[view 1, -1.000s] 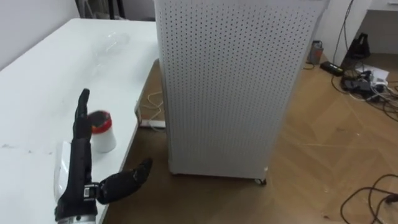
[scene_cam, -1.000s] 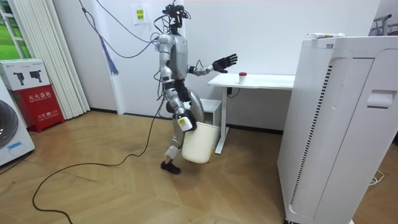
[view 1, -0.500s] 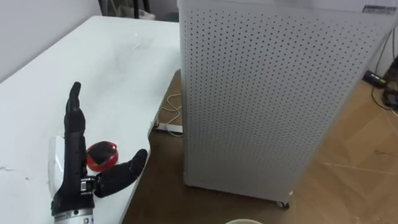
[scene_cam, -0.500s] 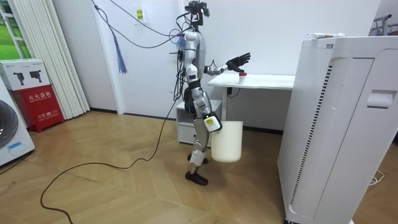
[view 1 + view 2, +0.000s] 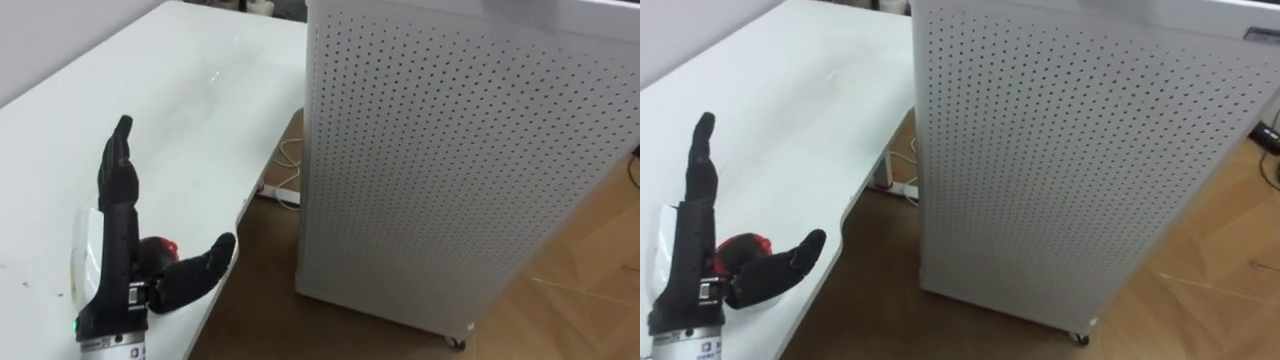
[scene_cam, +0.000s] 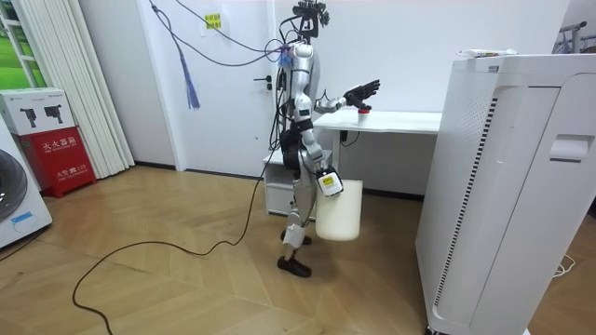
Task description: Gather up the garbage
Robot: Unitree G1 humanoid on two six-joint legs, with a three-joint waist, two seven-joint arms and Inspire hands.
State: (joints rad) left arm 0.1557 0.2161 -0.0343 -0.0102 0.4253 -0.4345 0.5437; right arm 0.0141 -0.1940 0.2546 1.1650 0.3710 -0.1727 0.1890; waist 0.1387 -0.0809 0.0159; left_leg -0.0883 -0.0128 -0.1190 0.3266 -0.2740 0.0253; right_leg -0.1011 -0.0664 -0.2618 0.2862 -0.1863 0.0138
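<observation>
White laminate table (image 5: 190,85) runs up the left eye view, w/ a white perforated cabinet (image 5: 450,160) just beside its edge on a wood floor (image 5: 590,275). Left hand (image 5: 115,285) is over the table's near corner: fingers straight & pointing up-view, thumb spread wide toward the edge, nothing gripped. The garbage, a small red-topped cup (image 5: 157,249), sits on the table in the gap btw thumb & fingers, mostly hidden by the hand; whether it touches the palm I can't tell.

Right eye view: same layout, red top peeking out just above the thumb, hand wide open.

Room view: robot stands at the table's end, left arm reaching out over the top, cup on the table just under the hand. Right hand (image 6: 327,182) hangs low by the hip w/ a white bucket (image 6: 339,210) below it; how it holds the bucket can't be made out.

Step in hand, as I judge it: positioning the open hand around the cup. To do it well: lower the palm to the cup's side, wrap thumb opposite fingers around the body not the lid, squeeze gently (prob. light & crushable), lift straight up. It's close to the edge, so avoid nudging it off.
</observation>
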